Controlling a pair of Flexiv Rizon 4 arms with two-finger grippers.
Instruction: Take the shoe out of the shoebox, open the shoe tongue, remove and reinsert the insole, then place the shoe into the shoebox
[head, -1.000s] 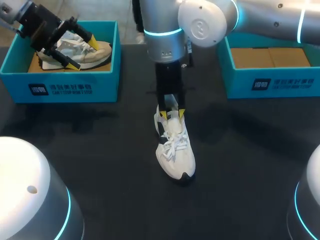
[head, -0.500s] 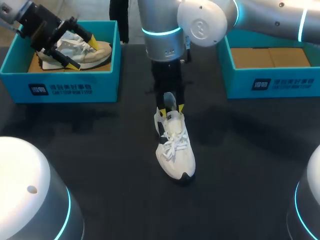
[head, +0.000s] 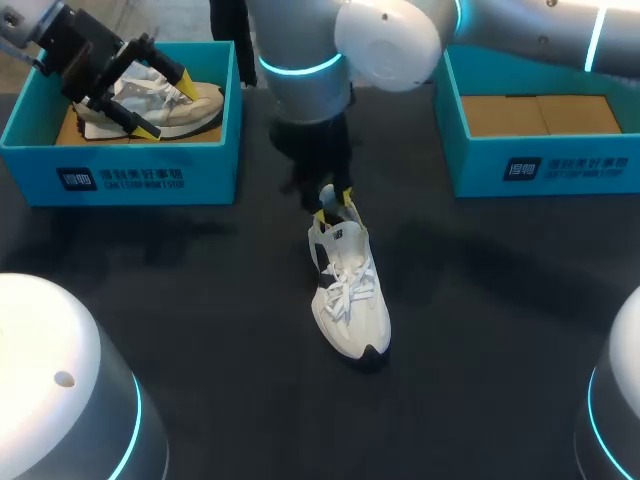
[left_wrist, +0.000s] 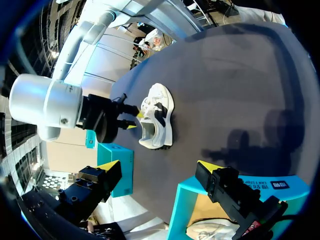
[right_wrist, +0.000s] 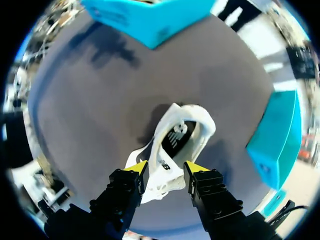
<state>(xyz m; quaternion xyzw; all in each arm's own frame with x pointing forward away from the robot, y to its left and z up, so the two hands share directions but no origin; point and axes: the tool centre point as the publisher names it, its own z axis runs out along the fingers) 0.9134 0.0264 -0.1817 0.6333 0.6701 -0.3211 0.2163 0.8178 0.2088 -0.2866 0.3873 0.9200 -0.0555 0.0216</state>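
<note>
A white shoe (head: 349, 292) with white laces lies on the dark table near the middle, toe toward the front. My right gripper (head: 333, 211) hangs just above its heel end. In the right wrist view the right gripper (right_wrist: 166, 170) stands open, nothing pinched between the tips, and the shoe (right_wrist: 175, 137) shows its dark insole just ahead. My left gripper (head: 163, 103) stands wide open over a second pale shoe (head: 190, 104) in the left shoebox (head: 120, 165). The left wrist view shows the left gripper (left_wrist: 160, 166) open above that box's rim (left_wrist: 187, 200), with the white shoe (left_wrist: 157, 117) farther off.
A second teal shoebox (head: 540, 160) stands at the back right, only its cardboard floor showing. Two white rounded robot bases (head: 50, 390) (head: 620, 400) fill the front corners. Bare dark table (head: 200, 300) lies around the shoe.
My right arm has swung left, and its gripper has shifted from over the shoe's collar to the back edge of the heel. The shoe and the left arm have not moved.
</note>
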